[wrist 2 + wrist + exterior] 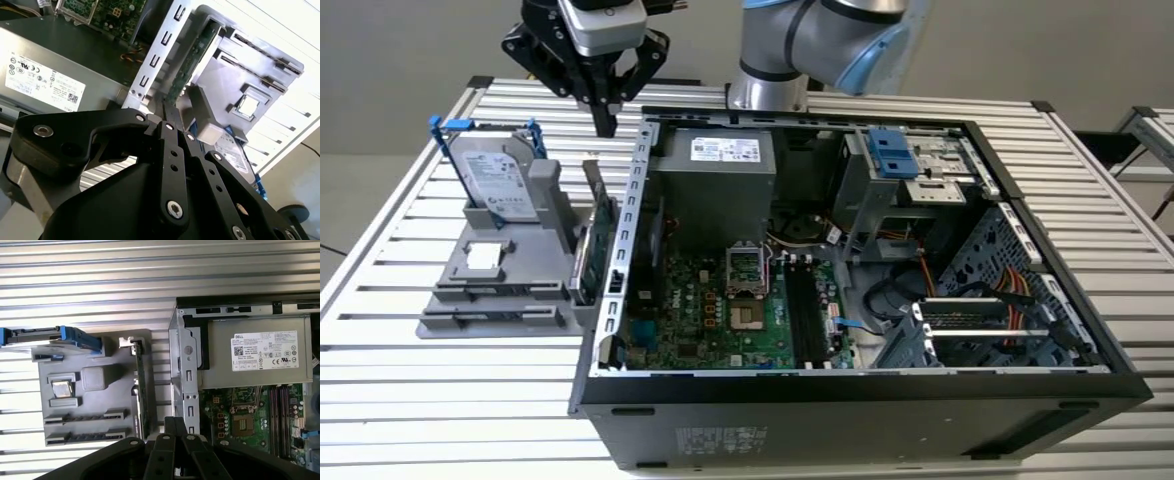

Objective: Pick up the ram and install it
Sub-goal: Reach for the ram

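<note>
Right, gripper point(604, 128) clenched empty above grey holder's point(494, 320) case-side edge, expansion card standing edgewise there just beside chassis wall point(630, 220); white printed label point(724, 150) on power supply point(714, 195).

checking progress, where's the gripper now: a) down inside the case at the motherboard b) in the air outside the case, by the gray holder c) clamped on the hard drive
b: the gripper hangs above the edge of the gray holder, outside the case wall.
</note>
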Robot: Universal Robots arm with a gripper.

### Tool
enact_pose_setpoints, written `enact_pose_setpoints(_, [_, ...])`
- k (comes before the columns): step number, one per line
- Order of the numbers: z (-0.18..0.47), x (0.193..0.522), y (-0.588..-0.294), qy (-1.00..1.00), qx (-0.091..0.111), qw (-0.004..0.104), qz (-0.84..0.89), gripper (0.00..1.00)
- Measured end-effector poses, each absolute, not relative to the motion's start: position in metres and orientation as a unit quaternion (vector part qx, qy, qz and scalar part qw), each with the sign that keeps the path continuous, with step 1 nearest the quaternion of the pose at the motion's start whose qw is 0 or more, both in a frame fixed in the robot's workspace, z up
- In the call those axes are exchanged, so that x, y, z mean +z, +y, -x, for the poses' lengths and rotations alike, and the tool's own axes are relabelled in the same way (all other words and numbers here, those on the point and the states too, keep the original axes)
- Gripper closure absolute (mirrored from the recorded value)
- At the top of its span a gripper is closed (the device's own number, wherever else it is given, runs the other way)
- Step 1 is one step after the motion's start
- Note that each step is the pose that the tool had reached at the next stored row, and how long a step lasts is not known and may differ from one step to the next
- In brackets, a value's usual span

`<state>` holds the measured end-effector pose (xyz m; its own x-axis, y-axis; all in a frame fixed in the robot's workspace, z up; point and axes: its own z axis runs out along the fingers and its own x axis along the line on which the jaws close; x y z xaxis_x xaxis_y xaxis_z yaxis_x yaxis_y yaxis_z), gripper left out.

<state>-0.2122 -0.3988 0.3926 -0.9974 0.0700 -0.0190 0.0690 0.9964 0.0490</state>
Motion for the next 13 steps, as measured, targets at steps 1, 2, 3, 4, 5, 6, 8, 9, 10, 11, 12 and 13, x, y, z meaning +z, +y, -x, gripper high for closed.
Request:
enact_pose_setpoints(1, [0.213,0.3926,-0.3988,0.999,0.024,0.01,-0.035,1.0])
enact_pose_setpoints(2, [0.2139,0.3926,-0.3988,0.999,0.024,0.01,-0.035,1.0])
enact_pose_setpoints(3, [0.2149,0.3926,-0.3988,0.999,0.024,0.01,-0.035,1.0])
enact_pose_setpoints(4, [0.2156,0.3926,-0.3988,0.999,0.024,0.01,-0.035,1.0])
enact_pose_setpoints(5, [0.2164,0.3926,-0.3988,0.999,0.024,0.01,-0.035,1.0])
enact_pose_setpoints(6, [0.217,0.3926,-0.3988,0.999,0.024,0.01,-0.035,1.0])
enact_pose_setpoints(8, [0.2183,0.3926,-0.3988,0.999,0.024,0.01,-0.035,1.0])
enact_pose_setpoints(9, [0.2189,0.3926,-0.3988,0.999,0.024,0.01,-0.035,1.0])
enact_pose_setpoints(10, [0.2193,0.3926,-0.3988,0.999,0.024,0.01,-0.035,1.0])
enact_pose_setpoints(11, [0.22,0.3926,-0.3988,0.999,0.024,0.01,-0.035,1.0])
enact_pose_setpoints(12, [0.2208,0.3926,-0.3988,0.999,0.024,0.01,-0.035,1.0])
enact_pose_setpoints(13, [0.2215,0.3926,-0.3988,0.999,0.024,0.01,-0.035,1.0])
